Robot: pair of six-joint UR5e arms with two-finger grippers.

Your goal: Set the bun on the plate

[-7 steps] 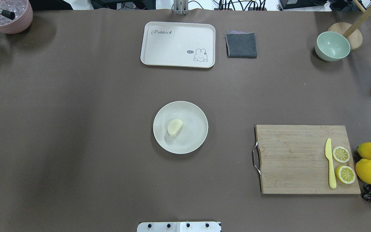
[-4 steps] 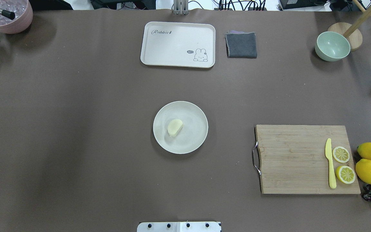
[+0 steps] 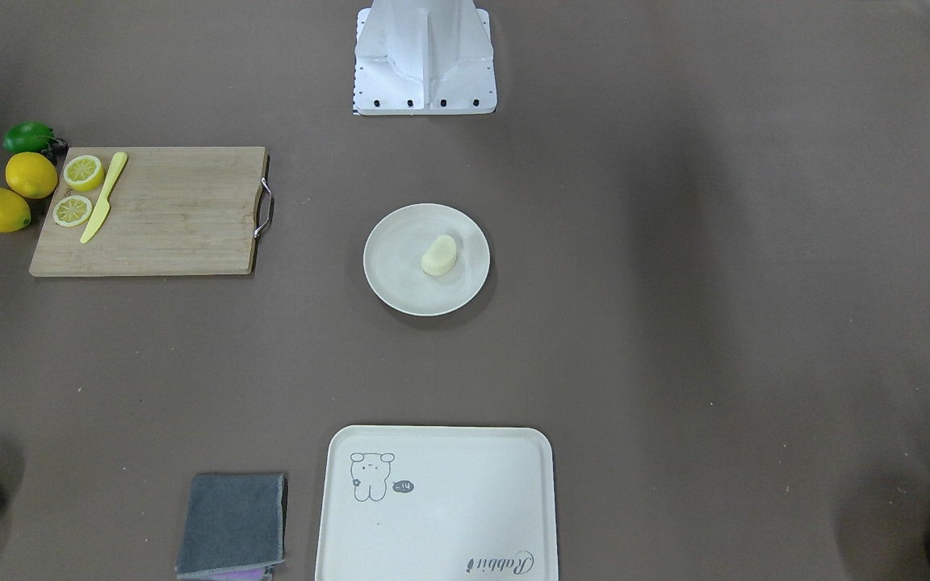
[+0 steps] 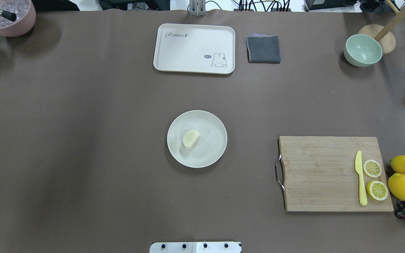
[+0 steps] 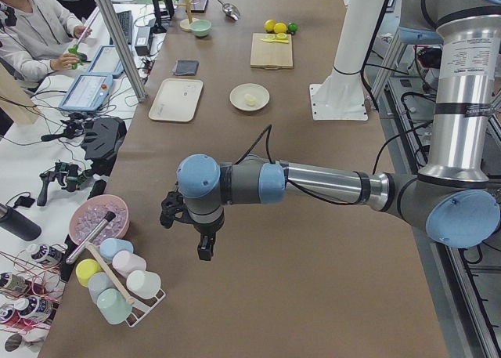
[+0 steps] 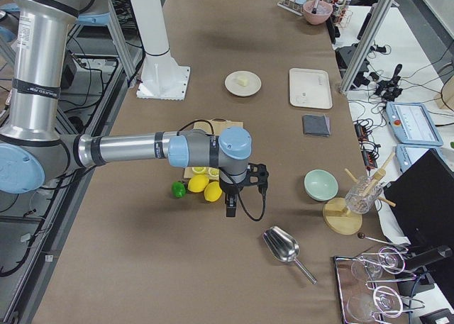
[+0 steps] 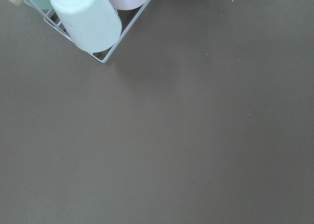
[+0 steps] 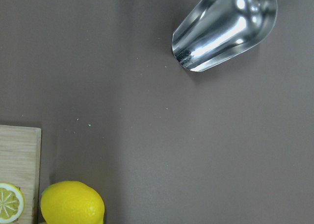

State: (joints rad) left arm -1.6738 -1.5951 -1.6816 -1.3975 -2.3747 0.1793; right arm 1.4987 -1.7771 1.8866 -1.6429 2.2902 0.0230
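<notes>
The pale cream bun (image 4: 191, 138) lies on the round cream-white plate (image 4: 211, 153) at the table's middle, a little left of the plate's centre. It also shows as bun (image 3: 438, 255) on plate (image 3: 396, 270) in the front-facing view. Nothing touches it. My left gripper (image 5: 205, 252) hangs over bare table far off at the left end, near the cup rack. My right gripper (image 6: 229, 209) hangs at the right end beside the lemons. Both show only in the side views, so I cannot tell whether they are open or shut.
A rabbit tray (image 4: 194, 48) and a grey cloth (image 4: 263, 49) lie at the far edge. At the right are a green bowl (image 4: 362, 50), a cutting board (image 4: 322, 174) with knife and lemon slices, lemons (image 4: 403, 186) and a metal scoop (image 8: 225, 28). The cup rack (image 7: 88, 23) stands at the left.
</notes>
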